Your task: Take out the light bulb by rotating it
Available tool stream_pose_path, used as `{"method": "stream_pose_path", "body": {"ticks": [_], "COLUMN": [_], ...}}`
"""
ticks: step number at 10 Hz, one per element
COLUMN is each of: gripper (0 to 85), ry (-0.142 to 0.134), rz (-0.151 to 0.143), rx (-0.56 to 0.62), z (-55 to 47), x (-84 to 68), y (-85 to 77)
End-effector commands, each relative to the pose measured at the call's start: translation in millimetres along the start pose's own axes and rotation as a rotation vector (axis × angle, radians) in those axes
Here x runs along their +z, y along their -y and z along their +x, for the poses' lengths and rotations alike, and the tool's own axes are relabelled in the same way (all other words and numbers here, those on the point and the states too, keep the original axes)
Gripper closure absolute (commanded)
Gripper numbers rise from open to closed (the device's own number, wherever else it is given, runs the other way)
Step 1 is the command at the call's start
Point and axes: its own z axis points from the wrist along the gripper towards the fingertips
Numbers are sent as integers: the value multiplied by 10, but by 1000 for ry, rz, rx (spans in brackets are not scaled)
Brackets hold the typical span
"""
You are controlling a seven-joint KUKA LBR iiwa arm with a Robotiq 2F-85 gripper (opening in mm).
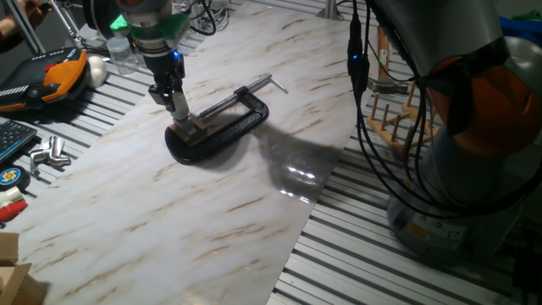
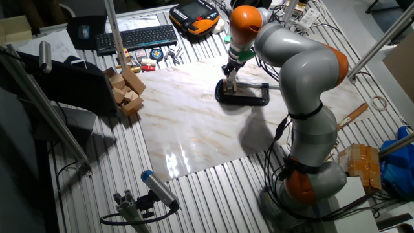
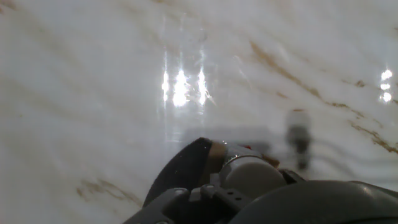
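My gripper (image 1: 180,114) reaches straight down onto the tan wooden socket block (image 1: 193,132), which is held in the jaws of the black C-clamp (image 1: 229,125) on the marble board. In the other fixed view the gripper (image 2: 231,83) stands over the left end of the C-clamp (image 2: 251,97). The fingers look shut around the light bulb (image 3: 252,177). The hand view shows it as a small white round shape at the bottom edge, beside the tan block (image 3: 217,154) and the black clamp (image 3: 183,168). In both fixed views the bulb shows between the fingers.
The marble board (image 1: 169,220) lies on a slatted metal table. A white egg-shaped object (image 1: 97,69) and an orange-black pendant (image 1: 59,72) lie at the far left. A wooden peg rack (image 1: 394,119) stands right of the board, and loose wooden blocks (image 2: 126,90) lie near a keyboard (image 2: 136,37).
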Motion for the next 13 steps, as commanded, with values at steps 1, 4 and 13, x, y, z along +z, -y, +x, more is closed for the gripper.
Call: {"method": "stream_pose_path", "body": {"ticks": [1, 4, 13], "gripper": [850, 850, 850], "ry": [3, -6, -44], "rz": [-5, -11, -40], "rx": [-57, -147, -199], "z": [0, 0, 2], "x": [0, -1, 18], "y": [0, -1, -14]}}
